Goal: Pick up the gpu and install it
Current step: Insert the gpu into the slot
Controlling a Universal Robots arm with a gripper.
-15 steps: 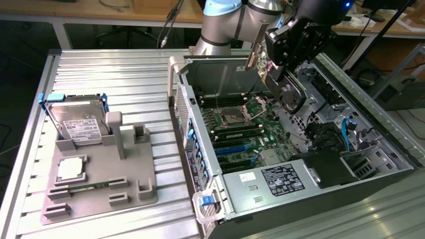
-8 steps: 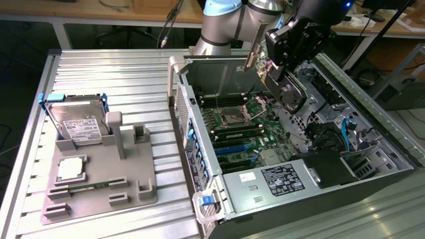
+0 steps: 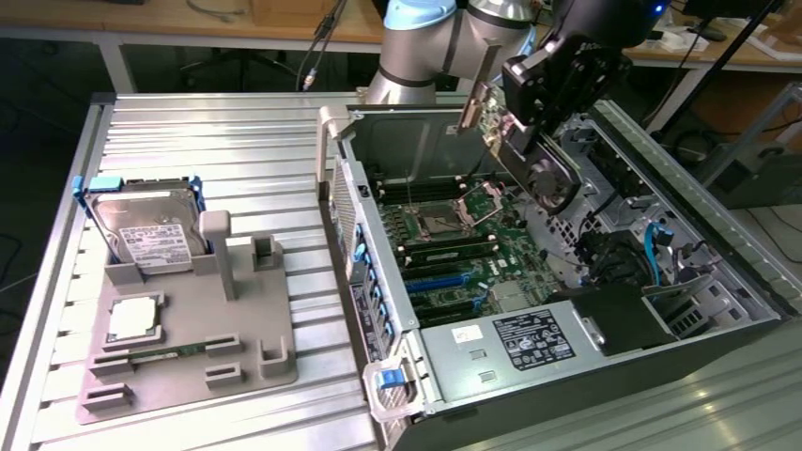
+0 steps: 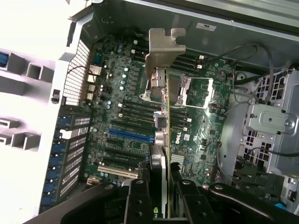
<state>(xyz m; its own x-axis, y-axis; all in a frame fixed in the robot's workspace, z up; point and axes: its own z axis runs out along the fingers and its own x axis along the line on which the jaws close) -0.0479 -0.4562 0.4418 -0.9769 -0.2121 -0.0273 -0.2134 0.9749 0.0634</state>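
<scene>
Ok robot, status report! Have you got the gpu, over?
Status: claw shut on gpu. Held above motherboard inside open case, not slotted. Nothing seen blocking slots. Over.

A ribbed metal bench [image 3: 188, 141] carries a grey parts holder [image 3: 251, 348] near its edge on the exterior view's left, with an open computer case [image 3: 414, 141] just beside it, toward the opposite edge.

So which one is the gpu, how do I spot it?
Find the big open computer case. Just above its motherboard the robot's pincer grips the gpu: a thin green card. Only it has a round black cooler and a silver bracket on its end.
</scene>
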